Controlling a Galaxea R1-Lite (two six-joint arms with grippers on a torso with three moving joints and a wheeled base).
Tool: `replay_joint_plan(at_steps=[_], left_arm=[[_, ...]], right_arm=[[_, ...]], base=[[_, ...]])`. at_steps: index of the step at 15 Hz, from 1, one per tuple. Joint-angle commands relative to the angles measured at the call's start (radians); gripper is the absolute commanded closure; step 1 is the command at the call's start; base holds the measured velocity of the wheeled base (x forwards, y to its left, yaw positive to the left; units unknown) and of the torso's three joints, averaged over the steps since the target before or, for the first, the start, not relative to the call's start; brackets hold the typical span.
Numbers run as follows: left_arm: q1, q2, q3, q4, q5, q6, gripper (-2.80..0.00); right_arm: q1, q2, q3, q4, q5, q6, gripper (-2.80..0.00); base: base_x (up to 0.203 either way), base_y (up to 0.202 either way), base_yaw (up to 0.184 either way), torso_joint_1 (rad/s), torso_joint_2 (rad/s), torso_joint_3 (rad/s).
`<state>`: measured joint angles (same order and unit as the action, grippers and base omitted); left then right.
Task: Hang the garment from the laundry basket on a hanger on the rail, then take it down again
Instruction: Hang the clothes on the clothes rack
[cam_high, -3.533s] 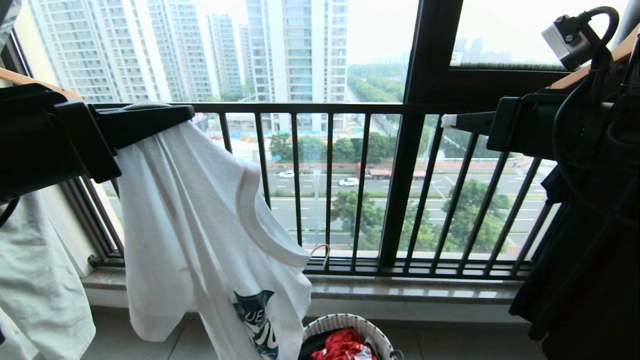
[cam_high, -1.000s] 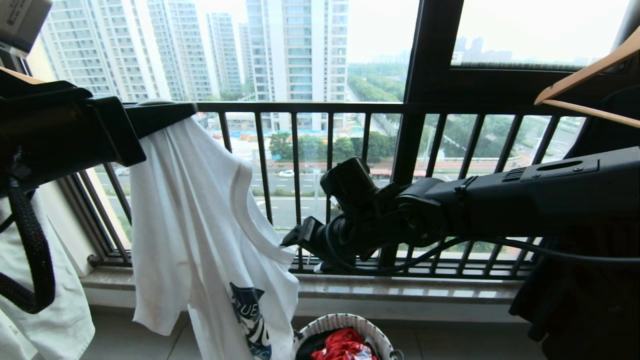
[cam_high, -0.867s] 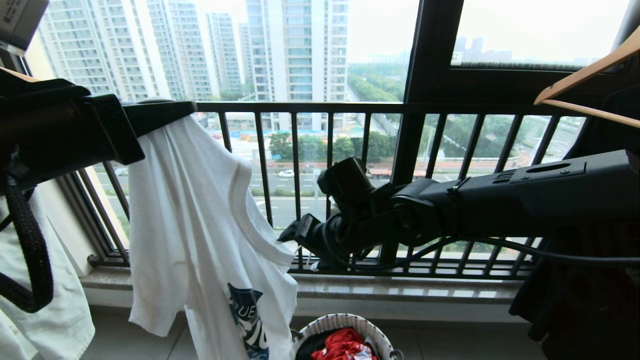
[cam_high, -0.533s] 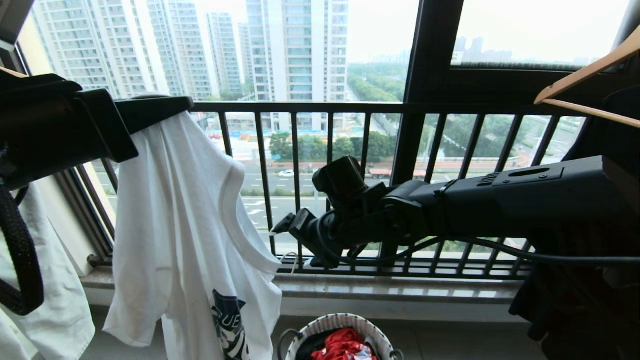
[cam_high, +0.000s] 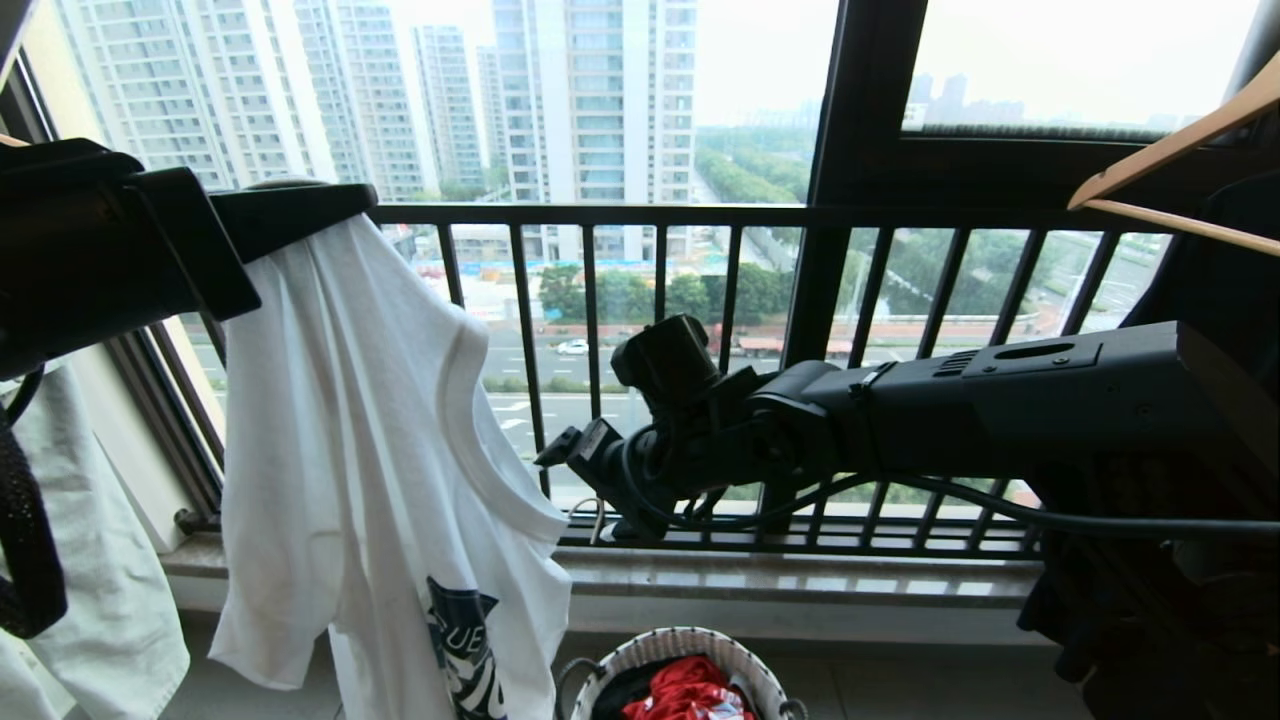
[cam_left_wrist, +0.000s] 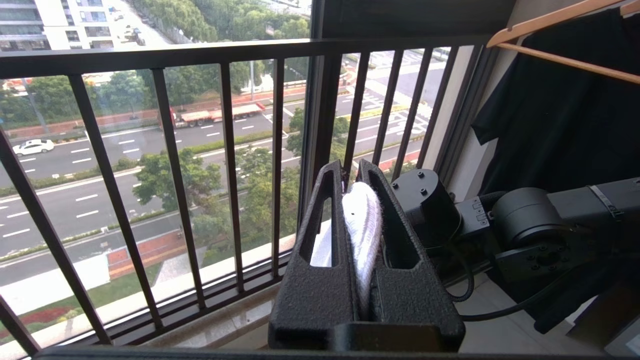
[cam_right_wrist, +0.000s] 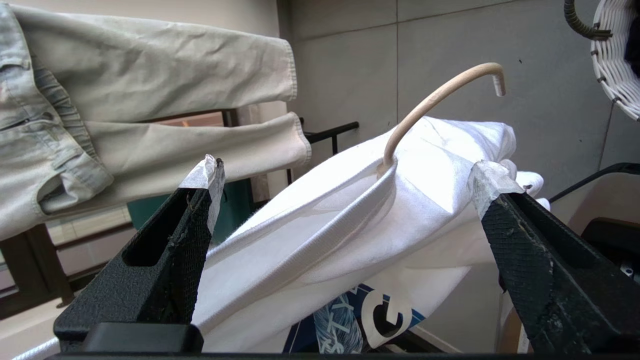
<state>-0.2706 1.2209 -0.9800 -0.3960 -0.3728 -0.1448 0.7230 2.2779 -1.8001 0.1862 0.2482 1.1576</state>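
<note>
While the left gripper (cam_left_wrist: 357, 235) pinches a fold of the garment (cam_high: 380, 470), it dangles to the left of the laundry basket (cam_high: 680, 645); right gripper (cam_right_wrist: 345, 200), spread wide, faces the collar, probably to seize the hanger (cam_right_wrist: 435, 97) hook.

Right hand (cam_right_wrist: 345, 180) spread wide before the white T-shirt (cam_right_wrist: 350, 225); cream hanger hook (cam_right_wrist: 440, 95) apparently emerges from its collar.

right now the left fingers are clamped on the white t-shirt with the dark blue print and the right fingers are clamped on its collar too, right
Partly. The left gripper is shut on the white T-shirt with the dark blue print, but the right gripper is not clamped on the collar: the right wrist view shows its fingers spread wide, either side of the shirt.
</note>
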Motion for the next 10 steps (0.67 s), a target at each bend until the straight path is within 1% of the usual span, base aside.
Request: replay_joint_plan(at_steps=[1, 3, 6, 7, 9, 10], left_arm=[[-0.013, -0.003, -0.003, -0.003, -0.003, -0.028, 0.00], [-0.039, -0.003, -0.003, -0.003, -0.003, -0.045, 0.00], [-0.089, -0.006, -0.006, -0.003, -0.001, -0.094, 0.00], [-0.102, -0.006, -0.005, -0.020, -0.001, -0.111, 0.00], [-0.107, -0.006, 0.000, -0.064, 0.006, -0.142, 0.00], [-0.107, -0.009, -0.002, -0.070, 0.014, -0.147, 0.00]], right_arm=[[0.000, 0.002, -0.009, -0.001, 0.001, 0.024, -2.80], [0.000, 0.006, -0.021, -0.002, -0.002, 0.034, -2.80], [0.000, 0.015, -0.025, 0.001, -0.003, 0.037, -2.80], [0.000, 0.015, -0.025, -0.002, -0.009, 0.036, -2.80], [0.000, 0.024, -0.025, -0.005, -0.056, 0.035, -2.80], [0.000, 0.029, -0.029, -0.007, -0.096, 0.031, -2.80]], base=[[0.000, 0.000, 0.000, 0.000, 0.00, 0.000], [0.000, 0.000, 0.000, 0.000, 0.00, 0.000], [0.000, 0.000, 0.000, 0.000, 0.00, 0.000], [0.000, 0.000, 0.000, 0.000, 0.00, 0.000], [0.000, 0.000, 0.000, 0.000, 0.00, 0.000], [0.000, 0.000, 0.000, 0.000, 0.00, 0.000]])
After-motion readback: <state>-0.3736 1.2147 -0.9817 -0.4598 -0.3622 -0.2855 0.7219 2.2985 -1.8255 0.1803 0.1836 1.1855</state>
